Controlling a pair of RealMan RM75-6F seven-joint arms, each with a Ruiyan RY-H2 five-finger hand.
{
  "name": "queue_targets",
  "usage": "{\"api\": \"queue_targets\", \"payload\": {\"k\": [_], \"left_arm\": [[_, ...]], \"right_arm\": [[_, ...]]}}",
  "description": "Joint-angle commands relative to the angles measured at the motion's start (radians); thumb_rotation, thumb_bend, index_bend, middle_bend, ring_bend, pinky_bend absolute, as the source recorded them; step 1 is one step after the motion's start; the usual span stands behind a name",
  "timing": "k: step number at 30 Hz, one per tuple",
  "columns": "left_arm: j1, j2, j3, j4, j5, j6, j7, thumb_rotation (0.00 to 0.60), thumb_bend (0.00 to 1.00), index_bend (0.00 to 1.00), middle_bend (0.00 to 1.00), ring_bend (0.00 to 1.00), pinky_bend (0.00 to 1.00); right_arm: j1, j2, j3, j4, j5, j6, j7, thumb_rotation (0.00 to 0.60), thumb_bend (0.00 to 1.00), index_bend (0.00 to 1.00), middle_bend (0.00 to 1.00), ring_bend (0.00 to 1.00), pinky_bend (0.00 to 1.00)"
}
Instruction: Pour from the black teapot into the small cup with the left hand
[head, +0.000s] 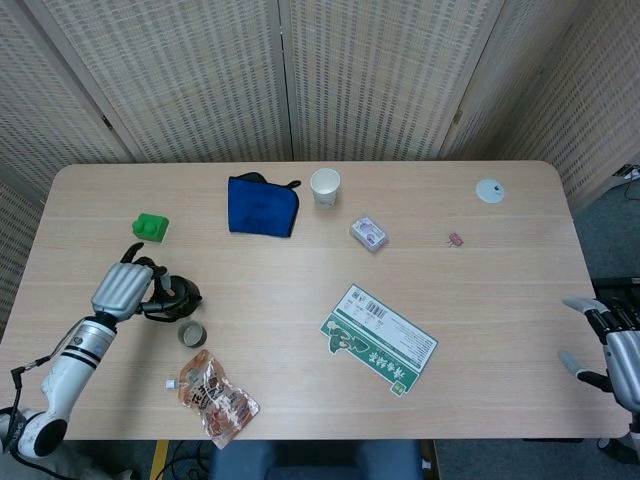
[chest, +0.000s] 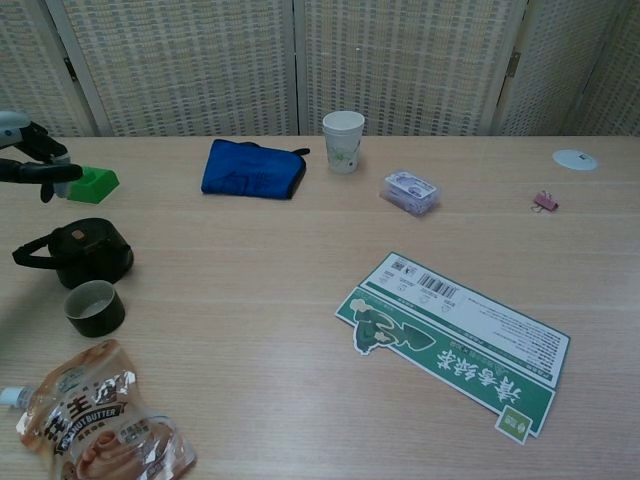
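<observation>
Teapot (chest: 82, 250): upright on worktop (chest: 300, 300) just behind cup (chest: 94, 307), handle dropped sideways, ungripped; left hand (head: 122, 290) beside it, fingers apart, empty; right hand (head: 612, 345) idle, spread, at right edge.

Head view high, looking down on whole table (head: 300, 400), chest view low, nearer, facing screens

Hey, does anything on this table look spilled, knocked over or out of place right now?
Nothing looks spilled or tipped. The black teapot stands upright beside the small cup, its handle folded down to one side, with the left hand near it. The snack pouch lies flat and crumpled by the table's front edge.
</observation>
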Motion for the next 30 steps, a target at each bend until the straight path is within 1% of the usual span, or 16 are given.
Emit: {"api": "queue_targets", "payload": {"k": [1,2,3,4,5,8,12,15,22,30], "left_arm": [[0.013,0.013,0.014,-0.018,0.021,0.007,-0.022,0.396,0.11,0.5,0.53,0.3,0.0],[0.016,0.015,0.019,-0.02,0.031,0.01,-0.022,0.533,0.11,0.47,0.52,0.29,0.0],[0.02,0.016,0.026,-0.02,0.046,0.016,-0.021,0.586,0.11,0.45,0.5,0.29,0.0],[0.023,0.016,0.032,-0.02,0.056,0.021,-0.018,0.6,0.11,0.42,0.48,0.28,0.0],[0.026,0.016,0.038,-0.021,0.066,0.025,-0.013,0.6,0.11,0.39,0.44,0.27,0.0],[0.031,0.012,0.046,-0.027,0.081,0.033,-0.006,0.6,0.11,0.32,0.39,0.25,0.0],[0.031,-0.01,0.052,-0.007,0.09,0.033,0.02,0.6,0.11,0.27,0.36,0.23,0.0],[0.027,-0.032,0.052,0.016,0.081,0.021,0.034,0.6,0.11,0.25,0.34,0.21,0.0],[0.015,-0.081,0.05,0.103,0.072,0.001,0.083,0.6,0.11,0.25,0.33,0.2,0.0],[0.002,-0.106,0.041,0.157,0.045,-0.03,0.101,0.6,0.11,0.24,0.33,0.2,0.0]], "right_arm": [[0.0,0.0,-0.001,0.0,0.001,-0.001,0.0,0.6,0.19,0.26,0.29,0.2,0.19],[0.0,0.0,-0.001,0.0,0.001,-0.001,0.0,0.6,0.19,0.26,0.29,0.2,0.19],[0.0,0.0,-0.001,0.0,0.001,-0.001,0.0,0.6,0.19,0.26,0.29,0.2,0.19],[0.0,0.0,-0.001,0.0,0.001,-0.001,0.0,0.6,0.19,0.26,0.29,0.2,0.19],[-0.001,0.0,-0.001,0.001,0.001,0.0,0.0,0.6,0.19,0.26,0.29,0.2,0.19],[-0.001,0.0,-0.001,0.001,0.0,0.001,0.0,0.6,0.19,0.26,0.29,0.2,0.19],[-0.002,-0.001,-0.001,0.004,0.0,0.006,0.003,0.6,0.19,0.26,0.29,0.2,0.19],[-0.005,-0.002,-0.002,0.007,0.0,0.009,0.006,0.6,0.19,0.26,0.29,0.2,0.19],[-0.011,0.0,-0.003,0.012,0.005,0.015,0.011,0.6,0.19,0.26,0.29,0.2,0.19],[-0.012,-0.001,-0.002,0.013,0.009,0.013,0.011,0.6,0.19,0.26,0.29,0.2,0.19]]}}
